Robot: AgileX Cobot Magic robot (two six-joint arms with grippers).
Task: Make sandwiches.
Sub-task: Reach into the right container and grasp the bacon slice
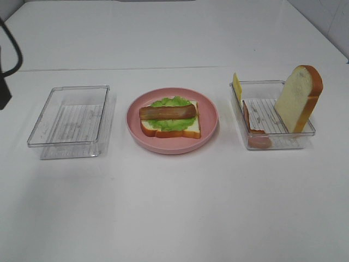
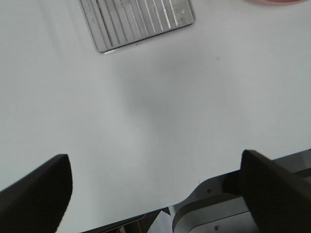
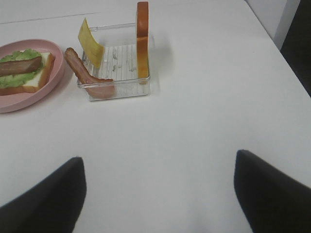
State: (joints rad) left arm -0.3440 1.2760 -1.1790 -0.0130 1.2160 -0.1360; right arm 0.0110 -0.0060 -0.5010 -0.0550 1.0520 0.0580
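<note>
A half-built sandwich (image 1: 170,117) lies on the round pink plate (image 1: 172,148) at mid-table: a white bread slice, frilly green lettuce (image 1: 173,102) and a brown meat strip (image 1: 167,112) on top. The right clear tray (image 1: 272,143) holds an upright bread slice (image 1: 297,98), a yellow cheese square (image 1: 236,86) and a meat strip (image 1: 248,117). My right gripper (image 3: 158,160) hangs open over bare table, short of that tray (image 3: 121,90) and the cheese (image 3: 91,42). My left gripper (image 2: 155,158) is open near the table's front edge, empty.
An empty clear tray (image 1: 68,123) sits left of the plate and shows in the left wrist view as a ribbed tray (image 2: 141,24). A black arm part (image 1: 4,82) pokes in at the far left edge. White tabletop stretches in front of the plate and trays.
</note>
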